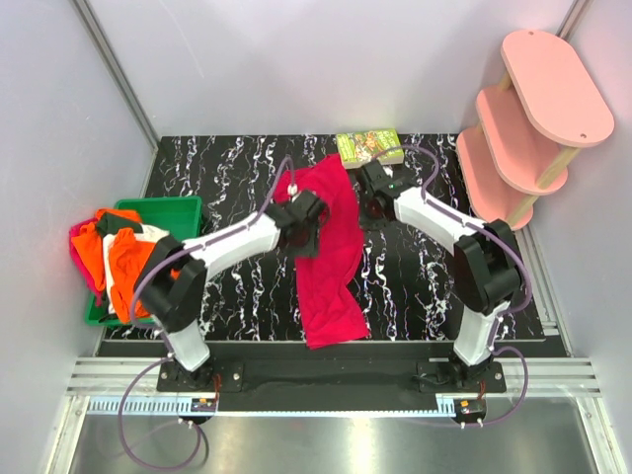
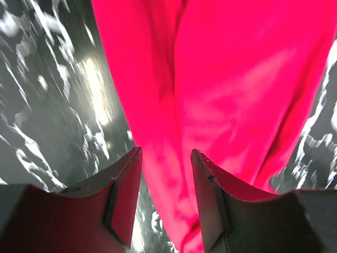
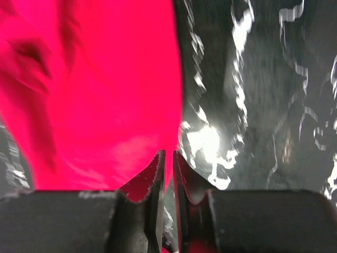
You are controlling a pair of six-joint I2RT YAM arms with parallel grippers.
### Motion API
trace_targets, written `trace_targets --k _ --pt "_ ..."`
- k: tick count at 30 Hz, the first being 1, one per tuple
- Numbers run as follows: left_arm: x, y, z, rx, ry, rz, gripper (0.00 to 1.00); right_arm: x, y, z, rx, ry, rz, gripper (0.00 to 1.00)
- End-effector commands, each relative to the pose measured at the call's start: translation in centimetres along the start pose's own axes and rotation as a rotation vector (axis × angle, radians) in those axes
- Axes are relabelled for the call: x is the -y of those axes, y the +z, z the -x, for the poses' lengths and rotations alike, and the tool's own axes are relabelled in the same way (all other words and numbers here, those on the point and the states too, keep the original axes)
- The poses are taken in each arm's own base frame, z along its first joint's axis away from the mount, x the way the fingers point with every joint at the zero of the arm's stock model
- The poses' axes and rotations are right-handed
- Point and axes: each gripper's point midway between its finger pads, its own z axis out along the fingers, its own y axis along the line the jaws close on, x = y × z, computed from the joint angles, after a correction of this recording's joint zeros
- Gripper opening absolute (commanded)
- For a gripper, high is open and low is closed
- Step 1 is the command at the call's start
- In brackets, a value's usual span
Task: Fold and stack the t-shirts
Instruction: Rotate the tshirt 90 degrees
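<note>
Noted red shirt (image 1: 331,262) bunched into a long strip down the middle of the table (image 1: 227,178), far end near the book (image 1: 369,146). Found left gripper (image 2: 166,153) over its left side, jaws apart, cloth showing in the gap. Found right gripper (image 3: 168,153) at its right edge, jaws all but closed, holding nothing. Logged orange shirt (image 1: 128,259) heaped with others in the green bin (image 1: 188,205), far left.
</note>
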Motion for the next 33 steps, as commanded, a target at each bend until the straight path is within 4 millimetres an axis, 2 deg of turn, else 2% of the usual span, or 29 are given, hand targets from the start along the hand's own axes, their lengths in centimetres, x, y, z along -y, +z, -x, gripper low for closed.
trace_targets --k 1,2,5,8,14,17,20,25,29,33 --pt "0.2 -1.1 -0.8 0.091 -0.059 -0.018 0.47 0.2 -0.9 -2.1 -0.011 0.004 0.037 0.19" --pt "0.7 -1.2 -1.6 0.084 -0.047 -0.027 0.47 0.7 -0.6 -3.4 -0.034 -0.004 0.026 0.18" --pt "0.9 -0.9 -4.5 0.041 -0.012 -0.021 0.47 1.5 -0.7 -5.0 -0.052 0.002 0.013 0.19" --pt "1.3 -1.1 -6.5 0.025 -0.001 -0.026 0.47 2.1 -1.0 -5.8 -0.053 0.014 0.012 0.19" --pt "4.0 -2.0 -8.3 0.026 0.049 -0.071 0.48 2.2 -1.2 -6.5 -0.058 0.016 0.021 0.19" --pt "3.7 -1.4 -9.8 -0.005 0.058 -0.019 0.48 2.3 -1.5 -6.7 -0.058 0.015 0.027 0.20" --pt "2.2 -0.9 -11.4 -0.037 0.045 0.053 0.49 2.5 -1.8 -6.6 -0.048 0.008 0.026 0.21" --pt "0.9 -1.5 -12.4 -0.021 0.002 0.076 0.50 2.5 -2.1 -6.9 -0.054 -0.001 0.035 0.21" --pt "-0.6 -0.5 -14.7 -0.094 0.011 0.129 0.49 2.6 -2.1 -7.1 -0.056 -0.002 0.038 0.22" --pt "-1.2 0.3 -16.3 -0.141 0.007 0.155 0.48 2.2 -2.4 -6.8 -0.049 0.001 0.053 0.22"
